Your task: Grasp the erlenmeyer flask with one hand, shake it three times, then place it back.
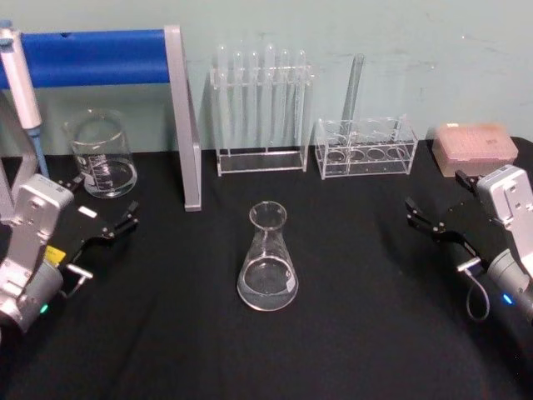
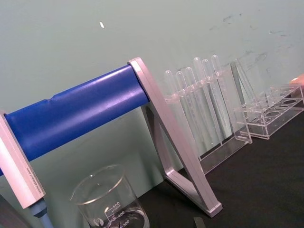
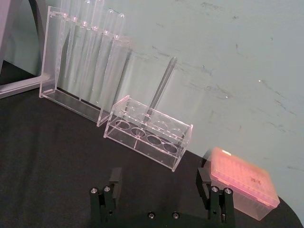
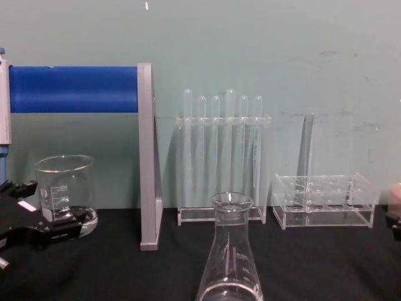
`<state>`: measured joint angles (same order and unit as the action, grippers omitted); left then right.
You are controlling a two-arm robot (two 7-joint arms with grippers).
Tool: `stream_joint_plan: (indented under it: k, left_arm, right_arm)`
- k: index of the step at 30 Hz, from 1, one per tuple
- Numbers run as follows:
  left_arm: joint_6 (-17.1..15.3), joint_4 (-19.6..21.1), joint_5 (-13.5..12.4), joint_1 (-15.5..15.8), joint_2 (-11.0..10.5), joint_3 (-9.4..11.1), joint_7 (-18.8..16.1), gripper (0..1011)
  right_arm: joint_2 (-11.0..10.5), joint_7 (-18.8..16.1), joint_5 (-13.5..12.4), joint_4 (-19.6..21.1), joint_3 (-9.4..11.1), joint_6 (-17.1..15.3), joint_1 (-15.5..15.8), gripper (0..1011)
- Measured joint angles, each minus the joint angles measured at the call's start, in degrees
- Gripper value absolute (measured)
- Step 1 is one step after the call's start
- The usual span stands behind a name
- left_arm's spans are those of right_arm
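Glassware check. Found the erlenmeyer flask upright near the middle of the bench, mouth up, wide base flat on the surface, touched by nothing and well apart from either hand. Caught it close and central in the chest view, rim standing in front of the test-tube rack.

Noted the bench as matte black throughout, running back to a pale green wall marked with faint scuffs and smudges. Logged along that back edge, from the robot's left: a pipette hanging beside a blue bar carried by a grey upright; a graduated beaker below the bar; the tall rack with its row of test tubes; a low rack of round wells holding one slim glass tube; a pink box at the far right, close to the wall.

Placed the left hand low at the bench's left side, just in front of the beaker and pointing toward the middle. Judged its fingers apart and gripping nothing, though with some doubt, going by the head and chest views alone. Placed the right hand at the right side, near the pink box, likewise aimed inward. Confirmed its two fingers spread wide in the right wrist view, with only black bench between them and the low rack beyond.
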<state>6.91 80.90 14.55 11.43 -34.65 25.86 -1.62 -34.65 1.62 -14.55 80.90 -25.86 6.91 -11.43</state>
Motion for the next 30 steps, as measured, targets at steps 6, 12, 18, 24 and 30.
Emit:
stream_joint_plan:
  k: [6, 12, 18, 24, 30]
  left_arm:
    - [0.0, 0.0, 0.0, 0.0, 0.0, 0.0, 0.0, 1001]
    - [0.0, 0.0, 0.0, 0.0, 0.0, 0.0, 0.0, 1001]
    - [0.0, 0.0, 0.0, 0.0, 0.0, 0.0, 0.0, 1001]
    - [0.0, 0.0, 0.0, 0.0, 0.0, 0.0, 0.0, 1001]
    - [0.0, 0.0, 0.0, 0.0, 0.0, 0.0, 0.0, 1001]
  right_arm:
    - [0.0, 0.0, 0.0, 0.0, 0.0, 0.0, 0.0, 1000]
    - [0.0, 0.0, 0.0, 0.0, 0.0, 0.0, 0.0, 1000]
    - [0.0, 0.0, 0.0, 0.0, 0.0, 0.0, 0.0, 1000]
    - [0.0, 0.0, 0.0, 0.0, 0.0, 0.0, 0.0, 1000]
    - [-0.3, -4.2, -4.0, 1.9, 1.9, -4.4, 0.7, 1000]
